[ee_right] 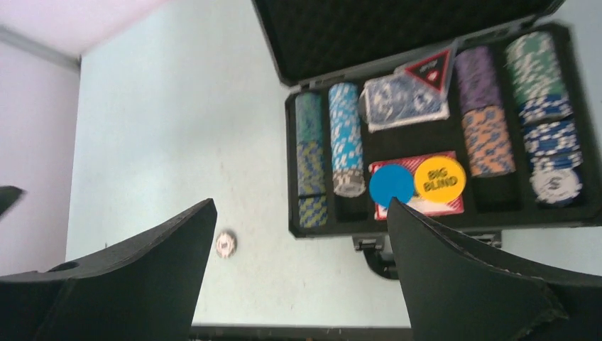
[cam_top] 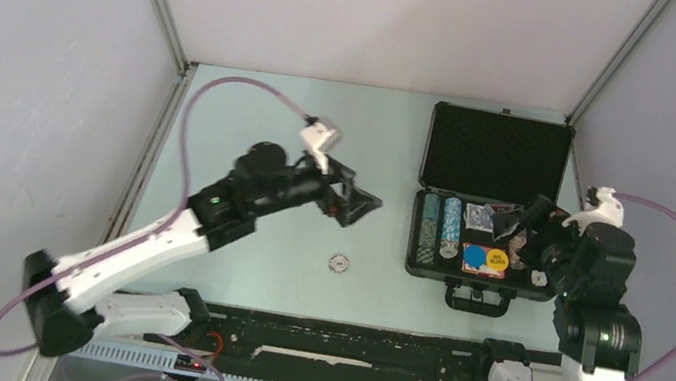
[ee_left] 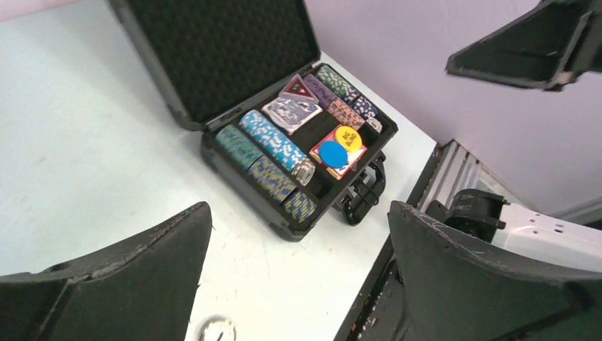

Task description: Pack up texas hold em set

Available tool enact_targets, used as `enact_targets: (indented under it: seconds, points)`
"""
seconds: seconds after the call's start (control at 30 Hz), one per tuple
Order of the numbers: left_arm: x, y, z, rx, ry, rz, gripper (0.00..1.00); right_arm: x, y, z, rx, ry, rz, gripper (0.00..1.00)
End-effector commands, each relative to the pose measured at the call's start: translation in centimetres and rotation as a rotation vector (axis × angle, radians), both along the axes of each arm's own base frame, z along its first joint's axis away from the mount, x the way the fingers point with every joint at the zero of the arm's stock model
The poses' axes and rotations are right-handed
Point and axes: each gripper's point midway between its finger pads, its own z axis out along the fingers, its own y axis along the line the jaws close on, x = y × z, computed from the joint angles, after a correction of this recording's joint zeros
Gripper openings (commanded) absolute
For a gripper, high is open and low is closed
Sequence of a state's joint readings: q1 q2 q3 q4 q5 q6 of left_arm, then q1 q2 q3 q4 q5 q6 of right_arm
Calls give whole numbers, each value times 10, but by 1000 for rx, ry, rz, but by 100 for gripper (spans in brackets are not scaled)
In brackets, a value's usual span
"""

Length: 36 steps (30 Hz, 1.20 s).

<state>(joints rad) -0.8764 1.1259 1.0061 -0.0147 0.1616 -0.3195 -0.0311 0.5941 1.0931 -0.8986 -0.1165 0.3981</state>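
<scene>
The black case (cam_top: 495,153) lies open at the table's right, lid up, with foam lining. Striped chip rows (cam_top: 440,228) fill it, as do a blue deck (ee_right: 405,103) with a triangular button (ee_right: 430,69), and a red deck (ee_right: 419,202) under a blue round button (ee_right: 391,185) and a yellow "BIG BLIND" button (ee_right: 439,177). One loose chip (cam_top: 338,264) lies on the table left of the case; it also shows in the right wrist view (ee_right: 226,244). My left gripper (cam_top: 359,204) is open and empty, above the table left of the case. My right gripper (cam_top: 521,240) is open and empty over the case's right side.
The case handle (cam_top: 478,298) points at the near edge. A black rail (cam_top: 341,343) runs along the table's front between the arm bases. Grey walls enclose the table on three sides. The right arm's fingers (ee_left: 529,46) show in the left wrist view.
</scene>
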Motion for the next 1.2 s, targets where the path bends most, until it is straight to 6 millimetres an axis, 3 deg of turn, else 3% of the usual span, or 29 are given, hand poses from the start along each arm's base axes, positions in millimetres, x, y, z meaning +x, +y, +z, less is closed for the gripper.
enact_targets:
  seconds: [0.0, 0.13, 0.3, 0.43, 0.53, 0.8, 0.9, 1.03, 1.17]
  points:
    - [-8, 68, -7, -21, 117, 149, 100, -3, 37, -28, 48, 153, 181, 100]
    - [-15, 131, 28, -143, 53, 271, 100, -5, 83, -50, 9, 265, 317, 100]
    - [-17, 188, 60, -78, -87, 466, 100, -1, 153, -89, -134, 375, 369, 100]
    - [-12, 221, 59, -22, -144, 626, 100, -2, 204, -133, -141, 586, 347, 100]
    - [-8, 242, 45, -2, -164, 738, 100, -1, 236, -161, -52, 710, 298, 100]
    - [-9, 257, 25, -5, -182, 801, 100, 11, 278, -210, -18, 891, 123, 100]
    - [-12, 262, 26, -13, -193, 816, 100, 15, 296, -225, -49, 985, 74, 100]
    - [-13, 263, 26, -12, -197, 822, 100, 15, 301, -243, -140, 1072, 21, 100]
    - [-14, 263, 26, -11, -201, 815, 100, 10, 305, -253, -117, 1071, 32, 99]
